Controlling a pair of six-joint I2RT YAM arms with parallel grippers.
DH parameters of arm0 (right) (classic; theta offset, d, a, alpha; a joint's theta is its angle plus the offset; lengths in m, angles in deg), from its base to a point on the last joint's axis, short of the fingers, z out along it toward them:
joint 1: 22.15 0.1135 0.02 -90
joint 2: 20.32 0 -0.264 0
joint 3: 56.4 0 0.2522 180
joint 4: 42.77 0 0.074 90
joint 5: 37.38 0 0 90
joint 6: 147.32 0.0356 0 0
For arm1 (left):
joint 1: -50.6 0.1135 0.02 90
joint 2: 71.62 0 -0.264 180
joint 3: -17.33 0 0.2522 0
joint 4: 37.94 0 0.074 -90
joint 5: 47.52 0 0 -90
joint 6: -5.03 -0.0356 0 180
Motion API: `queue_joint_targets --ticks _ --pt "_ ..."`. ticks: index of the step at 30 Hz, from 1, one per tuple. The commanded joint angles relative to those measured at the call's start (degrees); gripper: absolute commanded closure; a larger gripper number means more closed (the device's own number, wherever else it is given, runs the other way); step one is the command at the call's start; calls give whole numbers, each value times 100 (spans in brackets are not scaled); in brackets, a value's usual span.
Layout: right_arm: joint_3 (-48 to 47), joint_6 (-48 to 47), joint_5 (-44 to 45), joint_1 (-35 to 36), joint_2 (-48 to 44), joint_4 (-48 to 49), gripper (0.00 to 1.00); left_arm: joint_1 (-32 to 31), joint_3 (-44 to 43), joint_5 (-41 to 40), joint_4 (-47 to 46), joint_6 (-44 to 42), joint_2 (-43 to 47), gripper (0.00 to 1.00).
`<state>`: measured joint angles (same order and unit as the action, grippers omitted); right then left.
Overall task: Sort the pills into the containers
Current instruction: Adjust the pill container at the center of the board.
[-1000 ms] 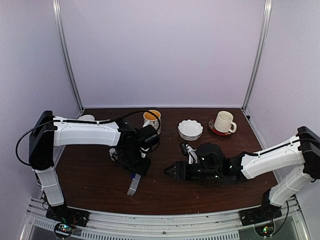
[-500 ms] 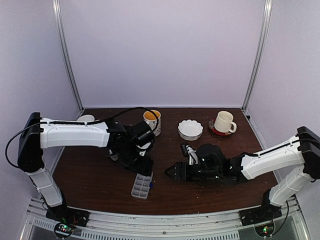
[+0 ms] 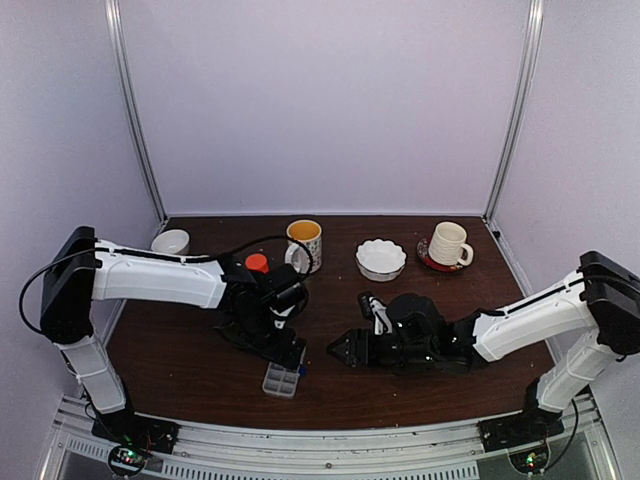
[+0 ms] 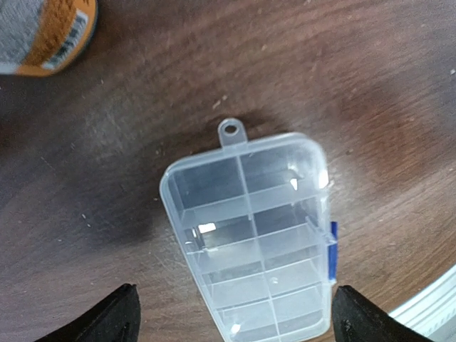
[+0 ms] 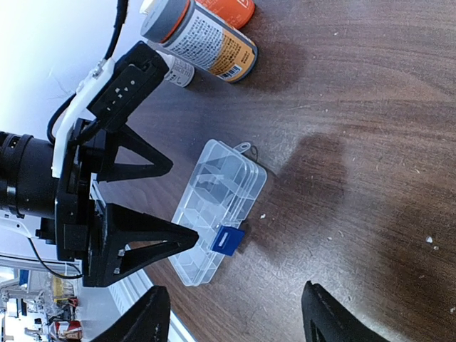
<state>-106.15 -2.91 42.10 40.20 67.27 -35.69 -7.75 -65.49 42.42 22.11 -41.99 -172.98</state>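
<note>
The organizer box [image 4: 249, 242] runs off the left wrist view's lower edge; a blurred bottle [image 4: 50, 35] is cropped top-left; pale specks [image 5: 429, 240] on the wood are too small to identify.

Organizer box [image 4: 249, 235]: left gripper [image 5: 184, 203] is hanging over it, fingers spread wider than the box, blocking the approach from overhead. Right gripper [image 3: 335, 348] is sitting near its right side, apart from it. Grey-capped bottle [image 5: 199, 35] is standing well beyond its tabbed end. Bare table [image 4: 370, 85] is lying open along its remaining sides.
</note>
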Motion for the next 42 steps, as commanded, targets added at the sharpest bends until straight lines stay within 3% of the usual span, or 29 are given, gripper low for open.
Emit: queue_joint_targets --ticks 1,8,18,27,36,42 --pt "-63 144 -185 19 355 407 35 -22 328 217 -499 113 130 2" --pt "-296 426 -595 15 1072 1260 37 -21 1047 342 -988 248 825 2" --pt "-1090 466 -1051 0 1842 1452 29 -99 1687 618 -1485 315 1403 2" --pt "-1188 732 -1401 -202 2303 1835 29 87 2305 844 -2123 618 1863 3" --pt "-1252 991 -1737 -223 2644 2212 29 678 3122 1434 -2806 616 2411 10" --pt "-1267 1056 -1903 -232 2780 2342 29 983 3540 1848 -3324 708 2473 30"
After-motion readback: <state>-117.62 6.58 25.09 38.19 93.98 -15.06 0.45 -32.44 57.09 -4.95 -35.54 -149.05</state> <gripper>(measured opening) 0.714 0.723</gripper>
